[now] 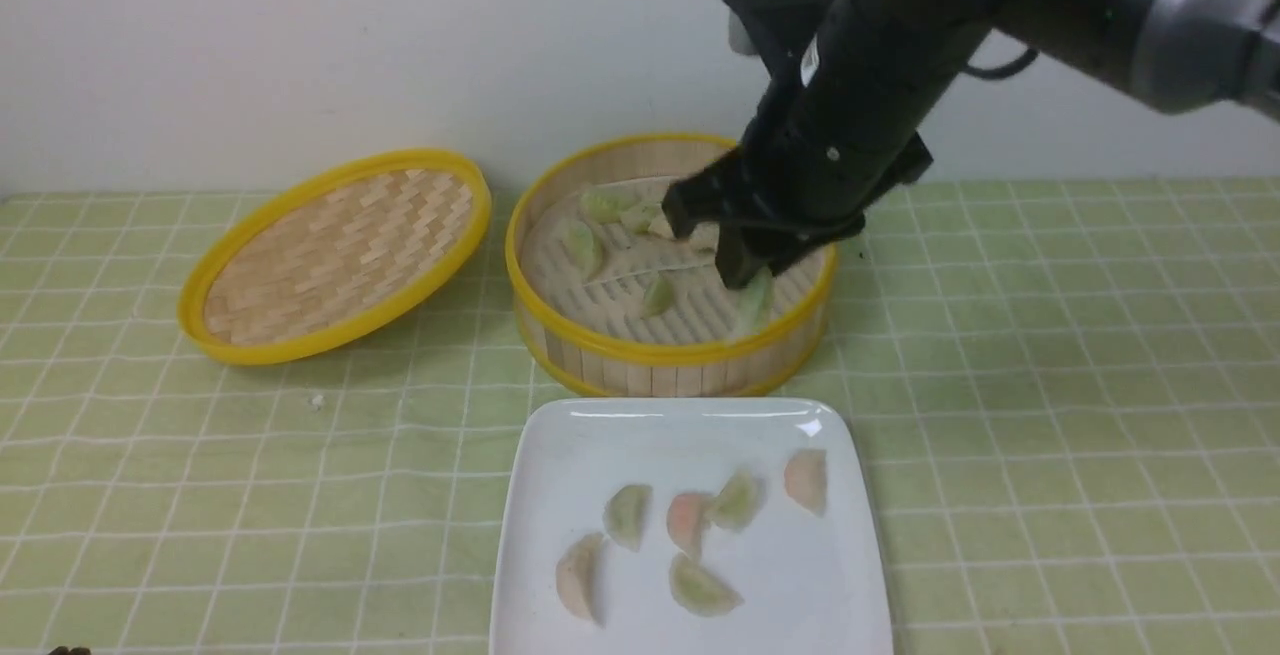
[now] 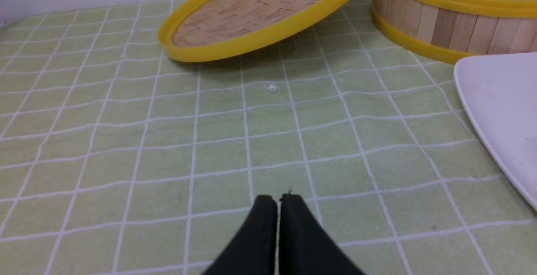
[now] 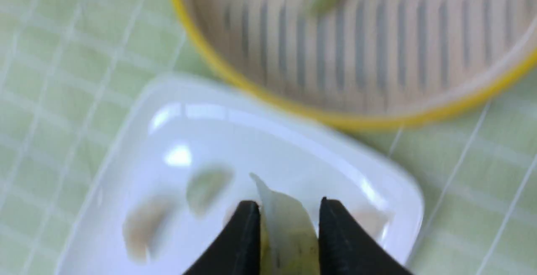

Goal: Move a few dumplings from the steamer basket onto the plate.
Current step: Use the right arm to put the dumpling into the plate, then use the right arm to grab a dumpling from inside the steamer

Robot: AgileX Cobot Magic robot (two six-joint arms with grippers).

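Note:
My right gripper (image 1: 745,270) is shut on a pale green dumpling (image 1: 755,302) and holds it above the near right part of the steamer basket (image 1: 660,350). In the right wrist view the held dumpling (image 3: 285,224) sits between the jaws of the gripper (image 3: 287,204), with the plate (image 3: 272,140) behind it. Several dumplings (image 1: 585,247) lie in the basket. The white square plate (image 1: 600,435) in front of it holds several dumplings (image 1: 627,515). My left gripper (image 2: 278,198) is shut and empty, low over the cloth, left of the plate (image 2: 503,98).
The shallow woven lid (image 1: 335,255) leans on the cloth left of the basket and shows in the left wrist view (image 2: 260,14). A small crumb (image 2: 272,88) lies on the green checked tablecloth. A white wall stands behind the basket.

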